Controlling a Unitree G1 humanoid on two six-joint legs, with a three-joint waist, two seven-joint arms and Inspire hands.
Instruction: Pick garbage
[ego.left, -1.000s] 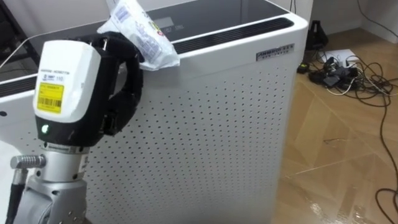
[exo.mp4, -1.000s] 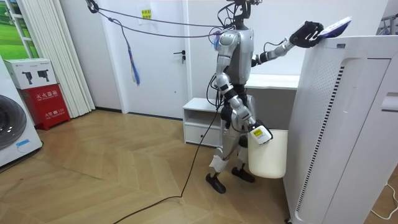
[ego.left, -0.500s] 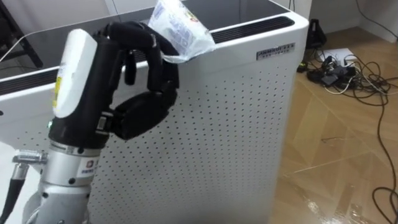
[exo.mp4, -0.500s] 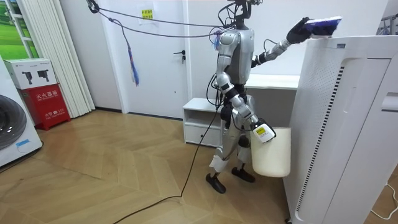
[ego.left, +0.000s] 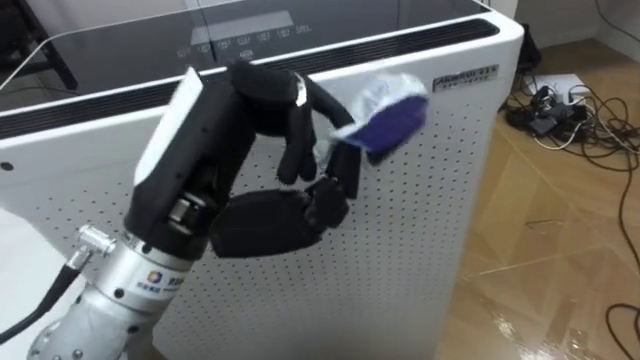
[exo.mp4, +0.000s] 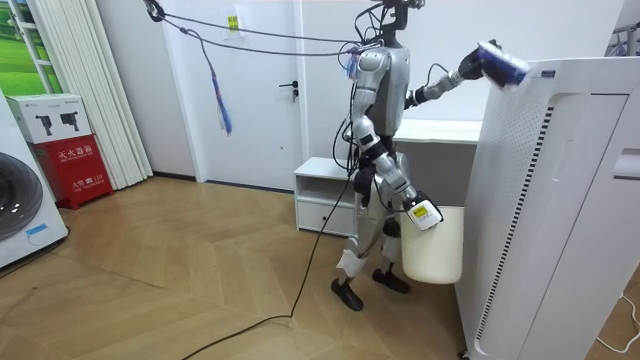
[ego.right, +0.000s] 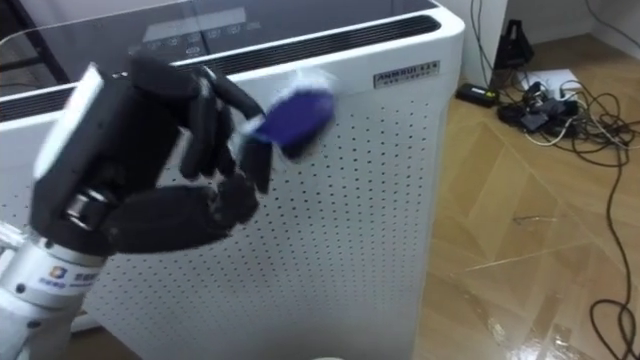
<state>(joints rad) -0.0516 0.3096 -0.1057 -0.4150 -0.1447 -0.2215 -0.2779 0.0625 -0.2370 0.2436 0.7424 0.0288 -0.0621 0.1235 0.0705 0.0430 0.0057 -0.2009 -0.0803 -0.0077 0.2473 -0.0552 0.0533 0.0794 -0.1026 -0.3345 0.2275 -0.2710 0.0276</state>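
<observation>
While the left hand (ego.left: 262, 212) pinches a blue wrapper (ego.left: 390, 116) before the air purifier (ego.left: 430, 235), room view adds the right hand (exo.mp4: 420, 213) by a white bin (exo.mp4: 432, 256).

Garbage packet (ego.left: 388, 112) motion-blurred, print unreadable, near end hidden among curled fingers (ego.left: 297, 150) of left hand (ego.left: 255, 215). Right hand (exo.mp4: 421, 213) too small to read. White appliance (ego.left: 450, 210) cut off at bottom edge.
</observation>
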